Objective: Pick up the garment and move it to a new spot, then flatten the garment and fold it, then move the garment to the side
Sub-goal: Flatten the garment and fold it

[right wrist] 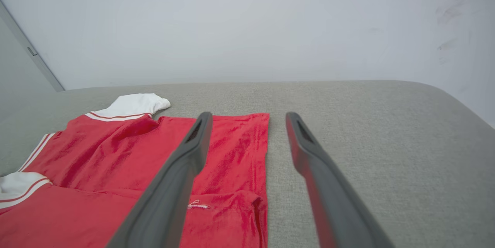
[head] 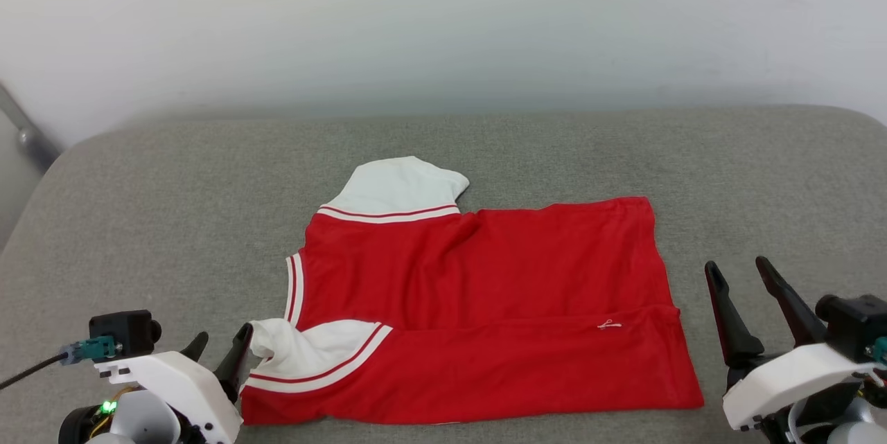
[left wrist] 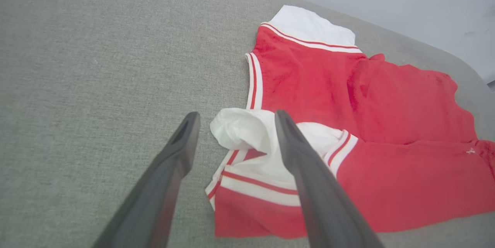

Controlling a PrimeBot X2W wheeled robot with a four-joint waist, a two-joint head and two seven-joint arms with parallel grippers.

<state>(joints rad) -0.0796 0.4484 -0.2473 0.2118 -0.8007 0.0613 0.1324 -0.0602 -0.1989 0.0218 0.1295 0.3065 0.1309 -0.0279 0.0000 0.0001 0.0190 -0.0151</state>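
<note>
Red shirt (head: 485,278) lies flat on grey cushion (head: 173,208), between both arms. Left gripper (head: 220,341): jaws spread, empty, just beside near white sleeve (head: 291,343). Right gripper (head: 739,274): jaws spread, empty, just beside hem. Small white mark (head: 608,324) on red cloth, unreadable.

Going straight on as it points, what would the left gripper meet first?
Likely the near white sleeve of the garment, just ahead of the open left gripper; depth is unclear, so the grey cushion might come first.

Matt cloth garment (head: 485,278), seemingly woven cushion (head: 173,208)
</note>
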